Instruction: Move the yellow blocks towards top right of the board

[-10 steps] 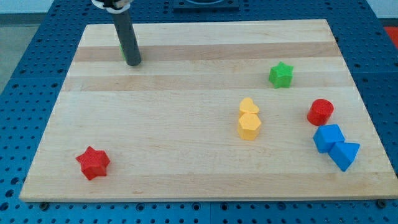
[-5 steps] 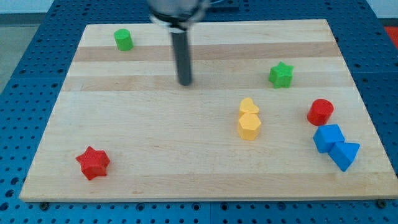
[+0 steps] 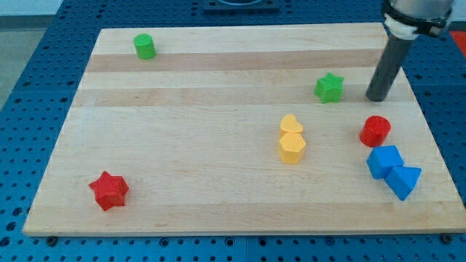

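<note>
1. Tip check: my tip (image 3: 376, 97) rests on the board (image 3: 218, 189) near the view's right edge, just right of the green star (image 3: 329, 87), above the red cylinder (image 3: 375, 131); it touches no block.
2. Yellow heart-like block (image 3: 291, 124) and yellow hexagonal block (image 3: 291, 148) touch, right of centre, well apart from my tip.
3. No readable writing.

Rod (image 3: 393, 51) upper part cut off by view's top.
</note>
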You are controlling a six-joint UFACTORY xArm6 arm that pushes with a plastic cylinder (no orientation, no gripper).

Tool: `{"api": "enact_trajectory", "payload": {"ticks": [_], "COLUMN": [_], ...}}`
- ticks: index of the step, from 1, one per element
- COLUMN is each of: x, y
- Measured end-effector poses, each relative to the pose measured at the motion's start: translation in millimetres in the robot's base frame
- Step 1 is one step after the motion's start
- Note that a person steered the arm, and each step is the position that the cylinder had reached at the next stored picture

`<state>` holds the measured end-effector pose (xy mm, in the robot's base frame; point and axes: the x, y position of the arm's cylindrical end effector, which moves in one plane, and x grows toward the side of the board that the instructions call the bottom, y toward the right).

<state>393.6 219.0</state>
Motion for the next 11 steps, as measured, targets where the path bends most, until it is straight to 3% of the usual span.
{"api": "enact_trajectory", "payload": {"ticks": [1, 4, 5, 8, 10, 11], "x": [-24.3, -35.8, -46.3, 27.5, 3.4, -29.7], "y": [-19.4, -86.1, -57.7, -53.9, -111.5, -143.8]}}
